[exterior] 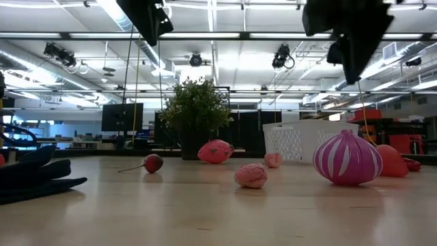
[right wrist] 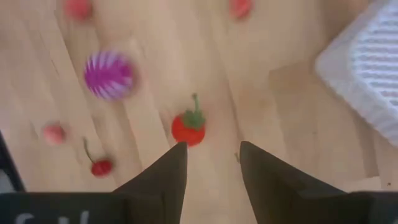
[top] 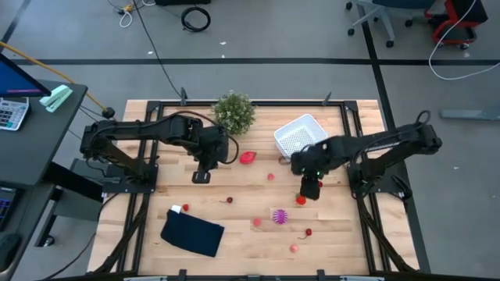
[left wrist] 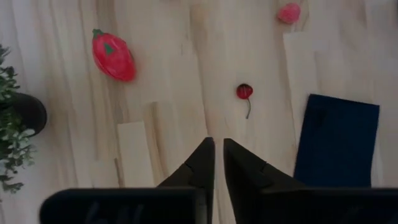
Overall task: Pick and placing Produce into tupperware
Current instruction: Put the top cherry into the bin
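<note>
Right hand (right wrist: 211,163): spread, empty, small tomato (right wrist: 188,129) just ahead. We should straddle it squarely. Left hand (left wrist: 219,163): nearly pressed together, empty.

High view looks straight down on my table (top: 234,234); low view level across it; both wrist views close above, only the right one showing the purple piece (right wrist: 109,74).
</note>
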{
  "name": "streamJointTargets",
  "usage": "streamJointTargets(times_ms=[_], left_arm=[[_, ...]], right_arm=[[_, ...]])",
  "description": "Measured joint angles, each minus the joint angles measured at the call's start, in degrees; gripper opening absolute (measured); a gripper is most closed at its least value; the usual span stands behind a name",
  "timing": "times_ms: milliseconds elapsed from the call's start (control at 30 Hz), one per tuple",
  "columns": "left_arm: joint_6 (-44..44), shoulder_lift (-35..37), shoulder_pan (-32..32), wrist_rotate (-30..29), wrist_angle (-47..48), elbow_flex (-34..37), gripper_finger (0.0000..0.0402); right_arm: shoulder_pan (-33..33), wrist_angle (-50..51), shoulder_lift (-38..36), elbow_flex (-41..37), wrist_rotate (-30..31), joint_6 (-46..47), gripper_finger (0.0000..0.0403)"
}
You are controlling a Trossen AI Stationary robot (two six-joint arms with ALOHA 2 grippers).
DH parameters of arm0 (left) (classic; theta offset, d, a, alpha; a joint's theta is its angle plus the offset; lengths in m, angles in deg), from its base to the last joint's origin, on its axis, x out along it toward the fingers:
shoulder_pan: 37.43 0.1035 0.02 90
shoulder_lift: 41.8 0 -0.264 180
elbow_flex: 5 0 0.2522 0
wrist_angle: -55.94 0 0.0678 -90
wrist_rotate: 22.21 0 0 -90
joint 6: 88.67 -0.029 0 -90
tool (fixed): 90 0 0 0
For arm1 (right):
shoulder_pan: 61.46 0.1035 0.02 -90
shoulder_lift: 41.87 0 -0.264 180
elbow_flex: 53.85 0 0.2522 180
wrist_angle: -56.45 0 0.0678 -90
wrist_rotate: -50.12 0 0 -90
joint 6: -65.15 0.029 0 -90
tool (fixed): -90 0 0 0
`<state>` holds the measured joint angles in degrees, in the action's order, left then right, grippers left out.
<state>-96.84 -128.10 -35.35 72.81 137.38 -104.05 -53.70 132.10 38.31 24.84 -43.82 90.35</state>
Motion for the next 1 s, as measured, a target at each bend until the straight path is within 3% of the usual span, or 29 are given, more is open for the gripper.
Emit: streamJointTargets(times_ms=[233, 500, 733, 833, 1000], left_arm=[[1.18, 0.0, 0.04, -0.97, 0.02, 0.0, 0.0086], [4.91, 0.0, 0.04, -0.97, 0.04, 0.0, 0.0099], [4.99, 0.0, 0.04, -0.97, 0.11, 0.0, 0.009], [5.02, 0.0, 0.04, -0.97, 0.11, 0.0, 0.009], [5.04, 0.0, 0.04, -0.97, 0.09, 0.0, 0.0091]], right_arm=[[3.81, -0.22, 4.94, -1.9, 1.17, 1.39, 0.0156], [5.59, -0.37, 7.2, -3.42, 8.94, 8.49, 0.0156], [5.58, -0.89, 7.45, -9.11, 7.5, 13.78, 0.0156], [5.54, -4.46, 7.45, -12.29, 3.94, 13.8, 0.0156], [5.54, -9.93, 7.45, -16.38, 3.77, 11.88, 0.0156]])
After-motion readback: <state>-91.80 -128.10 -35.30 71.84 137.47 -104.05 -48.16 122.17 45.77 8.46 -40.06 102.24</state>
